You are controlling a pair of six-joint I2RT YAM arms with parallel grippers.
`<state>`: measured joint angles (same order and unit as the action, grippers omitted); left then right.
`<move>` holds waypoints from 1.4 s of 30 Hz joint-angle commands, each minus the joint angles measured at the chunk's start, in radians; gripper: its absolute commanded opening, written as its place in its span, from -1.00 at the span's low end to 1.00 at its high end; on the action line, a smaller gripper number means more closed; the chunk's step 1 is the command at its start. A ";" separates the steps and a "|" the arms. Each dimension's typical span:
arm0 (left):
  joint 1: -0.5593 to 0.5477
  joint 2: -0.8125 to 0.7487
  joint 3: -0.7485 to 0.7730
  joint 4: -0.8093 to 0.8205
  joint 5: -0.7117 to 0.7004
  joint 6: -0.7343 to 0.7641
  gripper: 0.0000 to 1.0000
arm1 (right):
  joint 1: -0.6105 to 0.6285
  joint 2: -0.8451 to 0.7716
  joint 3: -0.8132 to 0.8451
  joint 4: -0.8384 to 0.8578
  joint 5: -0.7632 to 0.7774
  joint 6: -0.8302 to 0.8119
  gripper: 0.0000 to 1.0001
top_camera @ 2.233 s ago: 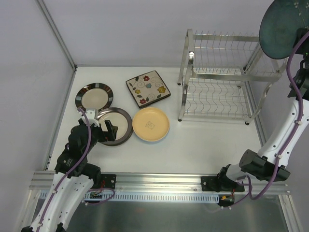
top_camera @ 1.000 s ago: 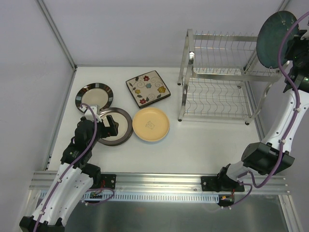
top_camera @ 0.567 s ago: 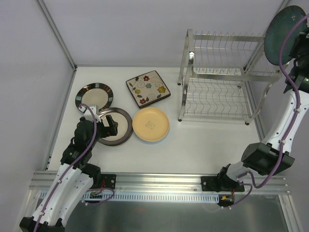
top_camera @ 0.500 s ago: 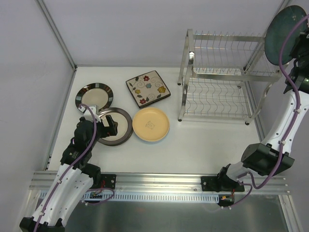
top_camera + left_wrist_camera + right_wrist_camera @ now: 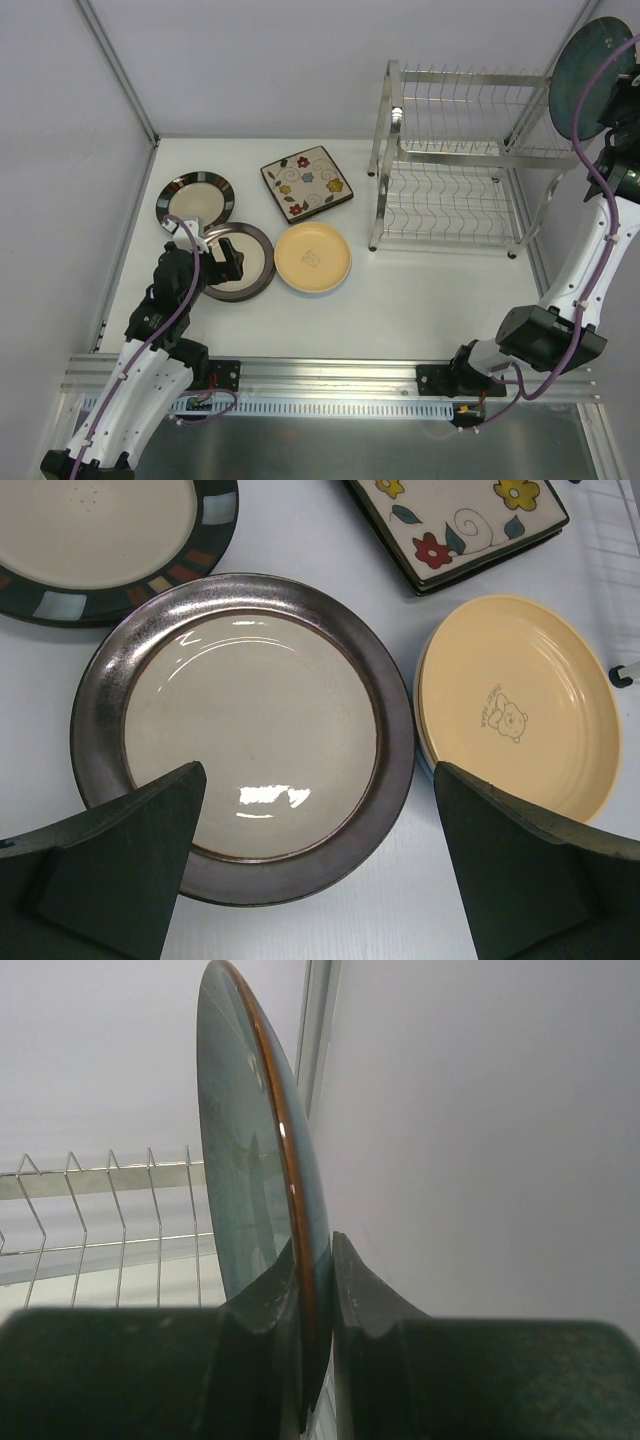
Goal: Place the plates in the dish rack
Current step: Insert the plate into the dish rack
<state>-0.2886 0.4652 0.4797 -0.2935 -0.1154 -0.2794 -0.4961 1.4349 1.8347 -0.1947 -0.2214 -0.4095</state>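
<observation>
Held plate: teal plate (image 5: 588,62) with a brown rim line, upright on edge, high over the right end of the dish rack (image 5: 455,165); contact with the rack cannot be told.
Right gripper: right gripper (image 5: 316,1260) clamped narrowly on the plate's lower rim, one finger on each face.
Plates on table: left of the rack lie the brown-rimmed plate (image 5: 250,730), yellow bear-print plate (image 5: 515,715), square floral plate (image 5: 470,520) and block-bordered plate (image 5: 90,520).
Left gripper: left gripper (image 5: 318,780) spread fully wide, holding nothing, poised over the brown-rimmed plate.
Surface: white table (image 5: 430,290).
</observation>
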 commanded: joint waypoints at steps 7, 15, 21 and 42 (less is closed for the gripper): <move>-0.001 0.024 0.005 0.039 0.000 0.019 0.98 | 0.057 -0.041 0.089 0.172 0.027 -0.055 -0.99; -0.001 0.036 0.007 0.042 0.008 0.022 0.98 | 0.151 0.009 0.184 0.216 0.160 -0.137 -0.99; -0.003 0.035 0.007 0.042 0.008 0.023 0.98 | 0.179 0.021 0.193 0.199 0.191 -0.140 -0.99; -0.001 0.039 0.010 0.040 0.014 0.023 0.98 | 0.194 -0.073 -0.021 0.177 0.271 -0.170 -1.00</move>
<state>-0.2886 0.5037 0.4797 -0.2890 -0.1139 -0.2741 -0.3019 1.4513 1.7874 -0.2104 0.0528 -0.5682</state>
